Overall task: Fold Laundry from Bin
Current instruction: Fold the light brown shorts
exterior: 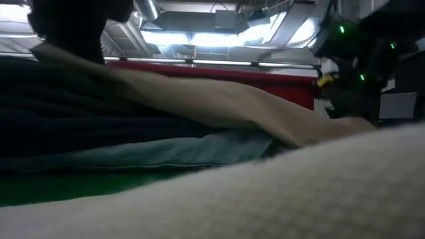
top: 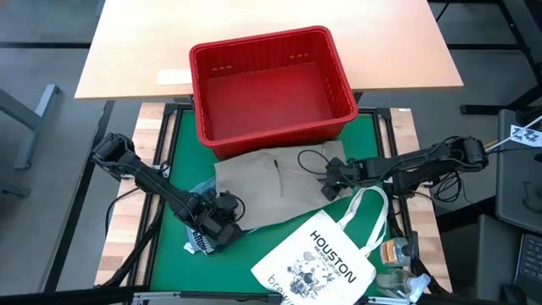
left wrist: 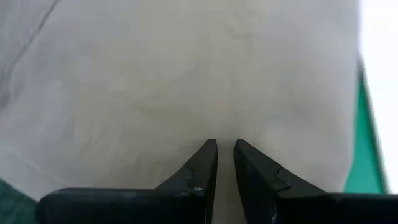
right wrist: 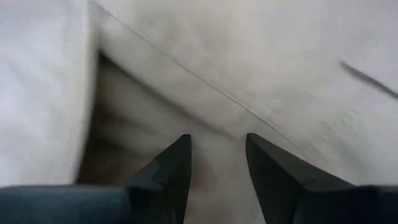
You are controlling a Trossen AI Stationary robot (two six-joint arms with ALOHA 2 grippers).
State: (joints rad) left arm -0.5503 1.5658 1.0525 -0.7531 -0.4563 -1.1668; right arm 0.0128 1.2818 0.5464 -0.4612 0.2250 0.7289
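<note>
Khaki garment point(top: 271, 191) is floppy and light. Left gripper point(top: 218, 222) is slightly parted over its near-left corner; right gripper point(top: 337, 180) stands parted over the right edge.

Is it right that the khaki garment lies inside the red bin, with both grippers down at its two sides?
Not quite. The high view shows the khaki garment on the green mat in front of the red bin, not inside it. The rest holds: the left gripper and the right gripper are down at its two sides.
</note>
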